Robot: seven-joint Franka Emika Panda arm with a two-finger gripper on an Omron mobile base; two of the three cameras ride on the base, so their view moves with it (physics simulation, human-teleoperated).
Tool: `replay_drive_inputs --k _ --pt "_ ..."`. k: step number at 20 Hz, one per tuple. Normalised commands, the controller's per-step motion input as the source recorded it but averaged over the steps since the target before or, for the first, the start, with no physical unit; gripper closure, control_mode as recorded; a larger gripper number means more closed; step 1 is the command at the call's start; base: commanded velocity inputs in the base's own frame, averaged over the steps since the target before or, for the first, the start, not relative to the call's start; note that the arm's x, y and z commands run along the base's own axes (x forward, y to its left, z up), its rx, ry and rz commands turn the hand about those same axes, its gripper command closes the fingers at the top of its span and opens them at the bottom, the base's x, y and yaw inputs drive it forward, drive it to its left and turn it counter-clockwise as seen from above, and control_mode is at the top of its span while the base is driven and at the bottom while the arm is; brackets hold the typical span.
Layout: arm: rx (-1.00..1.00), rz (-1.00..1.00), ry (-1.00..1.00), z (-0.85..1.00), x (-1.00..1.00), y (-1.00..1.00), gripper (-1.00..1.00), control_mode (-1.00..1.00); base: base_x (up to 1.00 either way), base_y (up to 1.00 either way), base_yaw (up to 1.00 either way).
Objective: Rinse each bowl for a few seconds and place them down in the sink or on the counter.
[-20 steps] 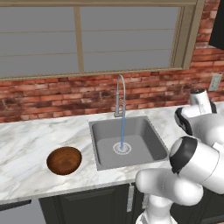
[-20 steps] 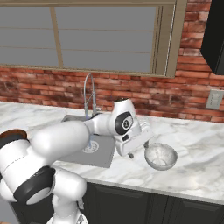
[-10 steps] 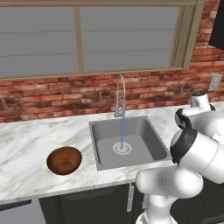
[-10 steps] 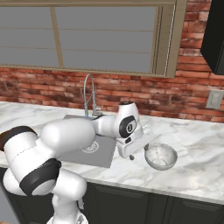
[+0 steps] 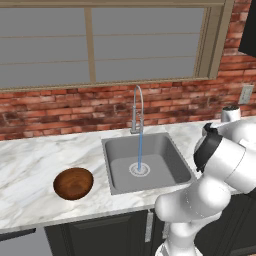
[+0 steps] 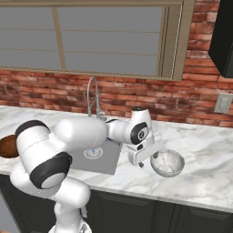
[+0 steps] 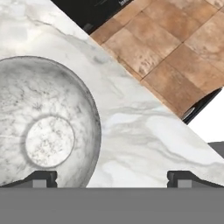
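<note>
Pale bowl [image 6: 167, 162] beside the wide-spread gripper [image 6: 146, 155], brown bowl [image 5: 73, 183] across the sink [image 5: 146, 161].

A red-brown brick wall [image 5: 60, 112] runs behind the worktop, its courses lined with pale mortar. Set into it is a wide window with a tan wooden frame [image 5: 220, 42] and grey panes [image 5: 145, 40] split by thin horizontal bars. A white electrical outlet plate [image 6: 222, 103] sits on the bricks at the right, below a dark upper wall cabinet [image 6: 223, 36]. Dark lower cabinets [image 5: 100, 232] stand beneath the worktop, one with a slim metal pull handle [image 5: 148, 226]. The floor of brown square tiles [image 7: 170, 48] appears past the table edge. Lighting is even and soft.
</note>
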Motion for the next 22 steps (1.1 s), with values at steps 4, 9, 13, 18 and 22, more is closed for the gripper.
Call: replay_drive_inputs --k 4,9,13,18,22 --pt "0.06 0.03 0.04 -0.19 0.14 -0.13 -1.00 -1.00 0.00 0.00 0.00" --pt "0.06 0.03 0.03 -0.21 0.12 -0.12 -1.00 -1.00 0.00 0.00 0.00" --pt "0.07 0.04 0.01 -0.16 0.12 -0.17 -1.00 -1.00 0.00 0.00 0.00" --pt "0.07 0.04 0.02 -0.16 0.13 -0.15 -1.00 -1.00 0.00 0.00 0.00" --pt "0.05 0.02 0.01 -0.13 0.04 -0.04 1.00 -1.00 0.00 0.00 0.00"
